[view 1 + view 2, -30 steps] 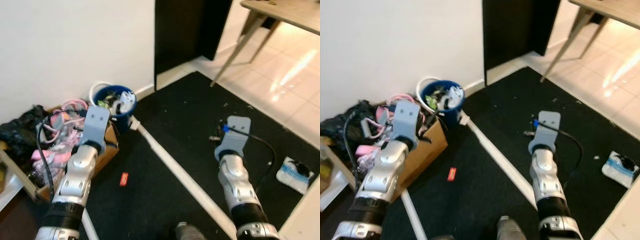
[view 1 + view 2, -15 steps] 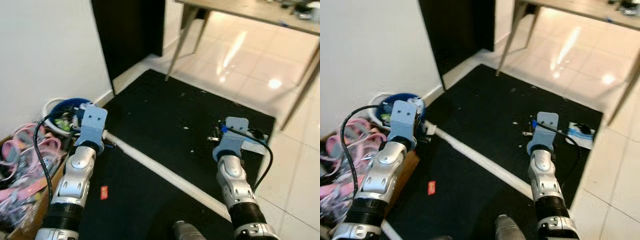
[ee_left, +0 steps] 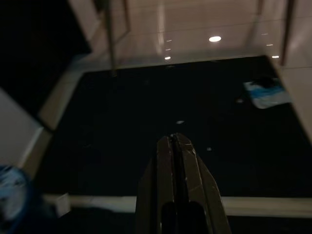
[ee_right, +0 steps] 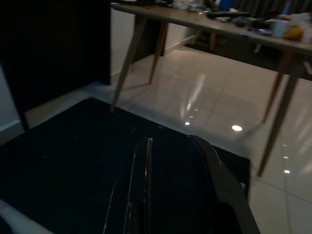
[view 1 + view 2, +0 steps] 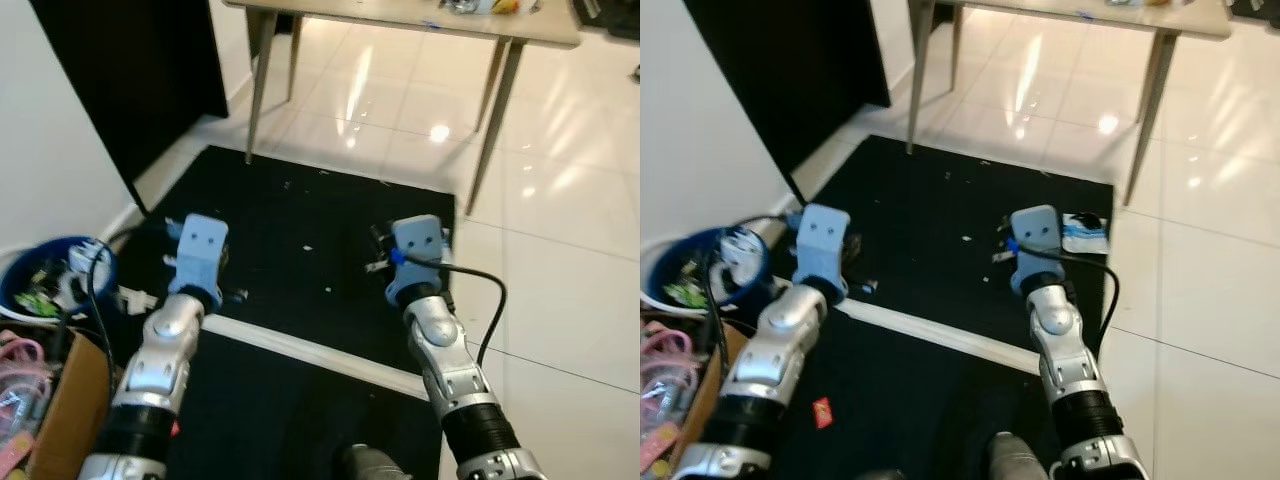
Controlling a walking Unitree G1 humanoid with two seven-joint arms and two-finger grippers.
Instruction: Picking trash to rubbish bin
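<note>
Two pincers over the black mat (image 5: 300, 230): left pincer (image 3: 176, 141) shut and empty, right pincer (image 4: 170, 146) narrowly parted, wrapper (image 5: 1083, 232) just beyond it.

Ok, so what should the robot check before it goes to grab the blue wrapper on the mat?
1. Wrapper in sight, at the mat's far right corner: ok.
2. Right pincer open and holding nothing: ok.
3. Left pincer shut and holding nothing: ok.
4. Right pincer close enough to reach the wrapper: cannot tell.
5. Bin in sight for dropping, by the wall on the left: ok.
6. Table legs clear of the way: ok.
</note>
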